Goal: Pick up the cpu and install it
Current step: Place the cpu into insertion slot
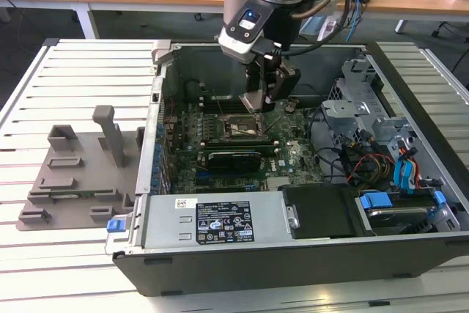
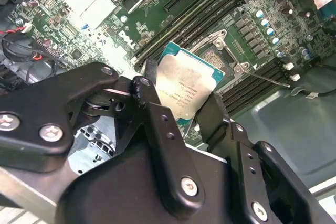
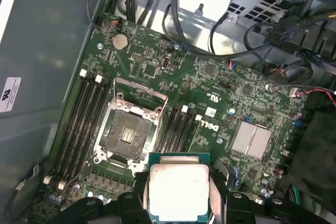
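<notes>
The cpu (image 2: 185,90) (image 3: 177,188) is a flat square chip with a shiny silver top and a green rim. My gripper (image 2: 178,100) (image 3: 177,195) is shut on its two side edges, black fingers (image 2: 149,98) clamping it. In the exterior view the gripper (image 1: 258,102) hangs inside the open computer case, just above the motherboard. The open socket (image 3: 128,135) (image 1: 238,131), its metal frame lifted, lies on the green board beside and below the held chip; in the second wrist view the socket (image 2: 223,59) sits partly behind the chip.
The grey plastic tray (image 1: 73,174) with upright posts rests on the slatted table at the exterior view's left. Memory slots (image 3: 86,124), a heatsink (image 3: 252,140), cables (image 3: 226,40), drive cages (image 1: 366,119) and the case walls (image 1: 157,100) crowd the socket.
</notes>
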### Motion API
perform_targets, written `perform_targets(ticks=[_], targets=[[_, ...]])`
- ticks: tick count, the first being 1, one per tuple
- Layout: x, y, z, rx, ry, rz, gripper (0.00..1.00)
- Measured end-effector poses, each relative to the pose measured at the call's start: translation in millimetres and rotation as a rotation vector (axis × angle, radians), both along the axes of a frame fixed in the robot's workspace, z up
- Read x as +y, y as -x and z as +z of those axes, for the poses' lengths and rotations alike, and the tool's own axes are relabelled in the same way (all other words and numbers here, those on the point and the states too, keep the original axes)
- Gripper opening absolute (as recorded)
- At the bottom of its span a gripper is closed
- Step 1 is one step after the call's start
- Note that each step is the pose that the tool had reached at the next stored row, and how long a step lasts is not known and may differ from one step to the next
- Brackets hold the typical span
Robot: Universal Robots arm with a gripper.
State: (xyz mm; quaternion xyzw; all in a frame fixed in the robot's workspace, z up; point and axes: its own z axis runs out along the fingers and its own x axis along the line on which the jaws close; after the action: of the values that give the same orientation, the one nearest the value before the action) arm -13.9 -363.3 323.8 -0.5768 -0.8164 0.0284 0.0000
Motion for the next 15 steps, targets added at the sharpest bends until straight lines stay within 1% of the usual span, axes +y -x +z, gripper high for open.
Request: perform_targets(ticks=[4, 15], targets=[[0.0, 0.0, 0.0, 0.0000, 0.0000, -0.029, 0.55], [0.0, 0.0, -0.1, 0.0000, 0.0001, -0.158, 0.55]])
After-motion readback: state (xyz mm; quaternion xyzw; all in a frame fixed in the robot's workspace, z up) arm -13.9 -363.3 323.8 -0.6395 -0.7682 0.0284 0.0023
